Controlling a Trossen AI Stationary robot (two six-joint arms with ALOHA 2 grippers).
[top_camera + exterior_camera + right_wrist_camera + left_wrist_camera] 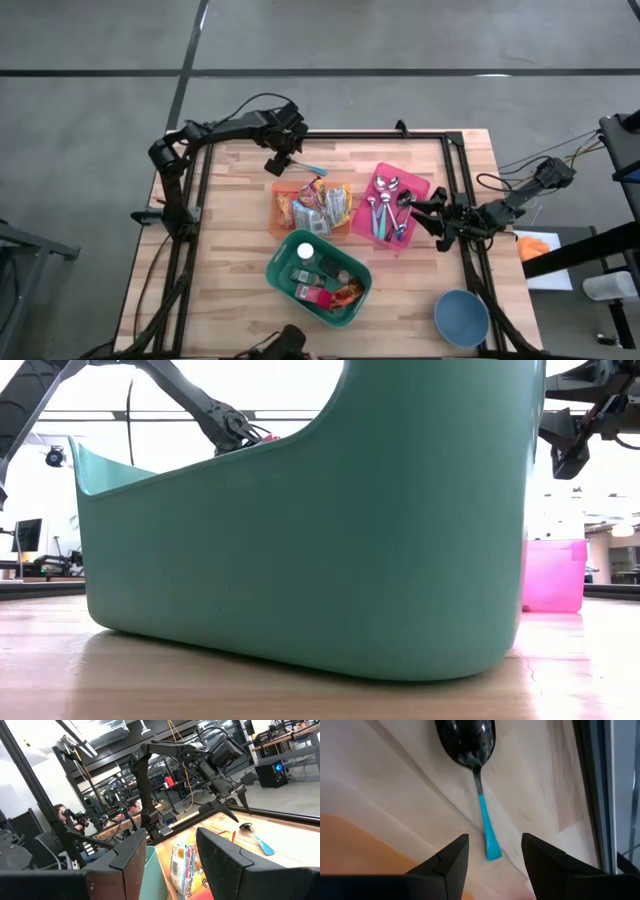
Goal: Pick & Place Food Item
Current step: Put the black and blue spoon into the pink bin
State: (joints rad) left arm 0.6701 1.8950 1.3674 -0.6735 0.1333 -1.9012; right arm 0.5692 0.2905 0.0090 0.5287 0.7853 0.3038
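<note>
Left wrist view is showing the left end effector [492, 865] hovering with fingers parted and holding nothing, directly over a blue-handled spoon [479, 775] lying on the tabletop [385, 785] beside the orange bin [288, 205] of food packets [318, 205]. High view is showing the right end effector [425, 212] likewise released and empty, hanging over the pink cutlery tray's [420, 192] right edge, with the green bin [285, 270] and blue bowl [461, 316] sitting nearer the front.

left claw [283, 163] over spoon [308, 168] | right claw [417, 207] beside pink tray [428, 188]
</note>
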